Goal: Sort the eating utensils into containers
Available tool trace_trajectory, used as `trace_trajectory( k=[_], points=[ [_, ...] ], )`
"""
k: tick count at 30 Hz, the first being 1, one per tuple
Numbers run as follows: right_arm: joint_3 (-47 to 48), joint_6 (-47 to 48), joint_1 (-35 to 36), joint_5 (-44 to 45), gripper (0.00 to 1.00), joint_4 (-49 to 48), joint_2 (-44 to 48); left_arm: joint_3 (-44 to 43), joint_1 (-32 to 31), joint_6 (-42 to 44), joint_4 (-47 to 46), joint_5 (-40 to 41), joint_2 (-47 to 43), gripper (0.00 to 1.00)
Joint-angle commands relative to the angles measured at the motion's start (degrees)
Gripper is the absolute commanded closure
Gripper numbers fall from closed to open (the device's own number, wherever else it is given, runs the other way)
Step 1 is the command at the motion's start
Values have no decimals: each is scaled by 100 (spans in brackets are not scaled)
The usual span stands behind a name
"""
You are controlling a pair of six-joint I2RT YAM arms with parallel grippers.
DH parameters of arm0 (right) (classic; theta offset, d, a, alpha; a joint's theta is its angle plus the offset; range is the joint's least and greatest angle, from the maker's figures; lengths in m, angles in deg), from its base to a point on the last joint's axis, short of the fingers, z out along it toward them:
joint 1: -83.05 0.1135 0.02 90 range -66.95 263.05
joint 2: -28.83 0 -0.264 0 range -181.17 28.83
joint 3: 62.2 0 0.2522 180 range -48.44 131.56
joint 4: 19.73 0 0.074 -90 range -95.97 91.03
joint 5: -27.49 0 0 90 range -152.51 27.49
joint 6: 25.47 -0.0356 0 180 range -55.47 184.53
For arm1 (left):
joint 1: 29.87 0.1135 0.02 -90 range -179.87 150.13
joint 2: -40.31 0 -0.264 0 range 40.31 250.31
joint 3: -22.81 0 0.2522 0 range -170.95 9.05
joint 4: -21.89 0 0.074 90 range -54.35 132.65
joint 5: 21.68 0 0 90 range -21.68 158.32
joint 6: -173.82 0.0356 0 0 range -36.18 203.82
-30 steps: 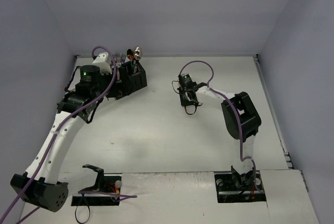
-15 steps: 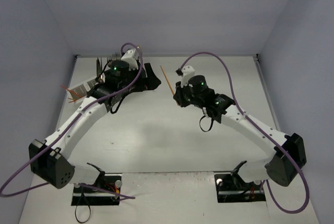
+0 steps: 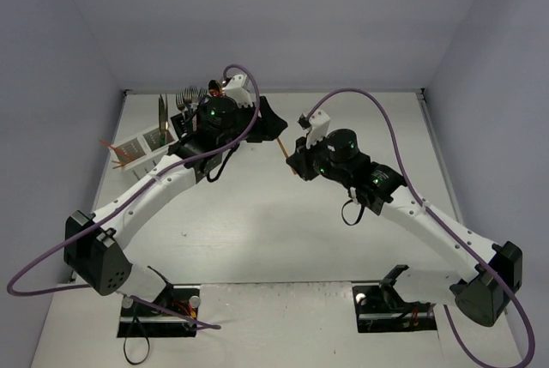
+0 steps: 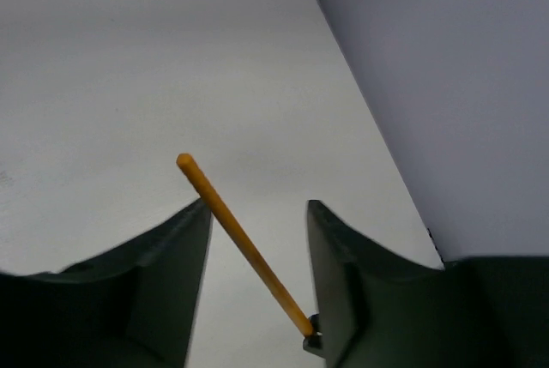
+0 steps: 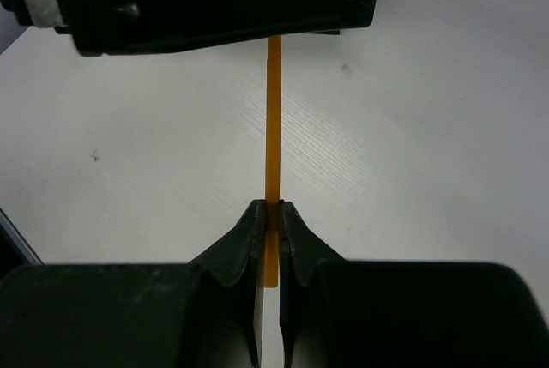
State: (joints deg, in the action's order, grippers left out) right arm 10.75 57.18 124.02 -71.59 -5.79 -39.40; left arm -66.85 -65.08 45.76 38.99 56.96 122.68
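Note:
My right gripper (image 5: pixel 272 205) is shut on an orange chopstick-like stick (image 5: pixel 274 119) near its lower end. It holds the stick above the table at mid-back (image 3: pixel 282 147). The stick's far end runs under my left gripper (image 3: pixel 273 123). In the left wrist view the stick (image 4: pixel 236 235) slants between the left fingers (image 4: pixel 176 248). The left gripper (image 4: pixel 257 205) is open, with its jaws apart on both sides of the stick. A white caddy (image 3: pixel 141 147) with orange sticks (image 3: pixel 120 155) stands at the back left. Forks (image 3: pixel 184 98) rise behind it. The black caddy is hidden behind the left arm.
The enclosure's back wall (image 3: pixel 274 25) stands just behind both grippers, and side walls close in on the left and right. Purple cables (image 3: pixel 360 102) loop above both arms. Bare white tabletop (image 3: pixel 257 222) lies between the arms and the bases.
The left arm swung right from the caddies and brought its jaws round the stick's far end, narrowing them. The right arm stretched out and lifted the stick.

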Motion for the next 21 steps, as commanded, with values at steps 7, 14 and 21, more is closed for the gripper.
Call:
trace_trajectory(
  k=[7, 14, 21],
  points=[
    [44, 156, 43, -77, 87, -467, 186, -391, -162, 16, -688, 204, 1, 100],
    [189, 181, 25, 83, 18, -458, 57, -260, -92, 481, -585, 674, -298, 100],
    [-51, 205, -113, 393, 0, -390, 372, 39, 1367, 867, -56, 1078, -1048, 100]
  ],
)
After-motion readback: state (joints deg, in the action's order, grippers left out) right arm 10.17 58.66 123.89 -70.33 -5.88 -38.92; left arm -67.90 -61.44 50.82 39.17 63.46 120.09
